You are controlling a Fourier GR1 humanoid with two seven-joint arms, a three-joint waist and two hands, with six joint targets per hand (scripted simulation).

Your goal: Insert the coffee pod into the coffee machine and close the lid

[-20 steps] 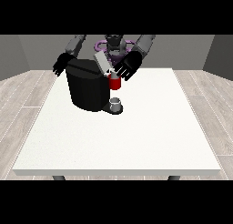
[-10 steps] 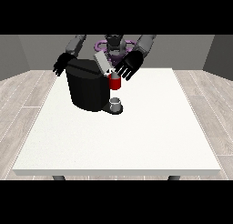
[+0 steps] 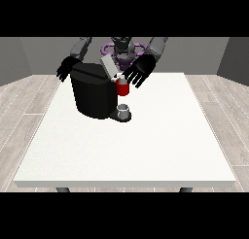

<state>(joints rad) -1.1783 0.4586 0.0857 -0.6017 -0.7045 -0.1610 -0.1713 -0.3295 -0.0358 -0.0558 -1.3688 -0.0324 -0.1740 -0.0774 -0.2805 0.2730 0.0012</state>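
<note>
No text, label, brand, number or sign can be read anywhere in the front view. The black coffee machine (image 3: 92,94) in the upper left part of the frame shows only plain dark faces, the red piece (image 3: 123,89) at its front carries no marking that can be made out, and the white table (image 3: 146,145) bears no lettering.
</note>
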